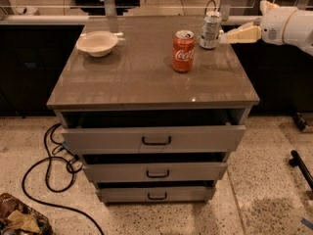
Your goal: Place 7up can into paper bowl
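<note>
The 7up can [211, 30], silvery-grey with a silver top, stands upright near the back right corner of the cabinet top [137, 77]. The paper bowl [97, 43], off-white and shallow, sits near the back left corner and holds nothing. My gripper [227, 36] comes in from the right on a white arm [288, 26]. Its cream tip is just right of the 7up can at mid-height, very close to it or touching it. It holds nothing that I can see.
A red Coca-Cola can [183, 51] stands in front of and left of the 7up can. The grey cabinet has three drawers, and the top drawer [154, 138] is pulled out a little. Black cables [49, 160] lie on the floor at the left.
</note>
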{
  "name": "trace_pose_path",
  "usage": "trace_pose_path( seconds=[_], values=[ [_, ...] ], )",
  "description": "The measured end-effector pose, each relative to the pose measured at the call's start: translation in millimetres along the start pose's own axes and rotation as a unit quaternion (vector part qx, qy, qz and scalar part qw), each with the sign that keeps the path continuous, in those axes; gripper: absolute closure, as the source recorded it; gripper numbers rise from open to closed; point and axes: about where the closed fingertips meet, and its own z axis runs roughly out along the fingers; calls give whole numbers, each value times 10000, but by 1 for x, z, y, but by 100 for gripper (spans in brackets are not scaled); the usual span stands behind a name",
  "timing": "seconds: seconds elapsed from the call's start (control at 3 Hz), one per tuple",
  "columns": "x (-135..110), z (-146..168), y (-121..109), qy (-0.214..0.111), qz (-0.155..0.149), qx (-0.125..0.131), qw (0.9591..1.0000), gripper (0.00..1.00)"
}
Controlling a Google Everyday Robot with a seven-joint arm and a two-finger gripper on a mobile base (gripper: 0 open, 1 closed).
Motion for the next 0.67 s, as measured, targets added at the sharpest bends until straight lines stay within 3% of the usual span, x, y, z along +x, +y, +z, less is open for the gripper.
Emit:
trace_pose_path(
  seconds=[0.67],
  values=[
    [27,52,-21,-317,609,-88,9976,0]
  ],
)
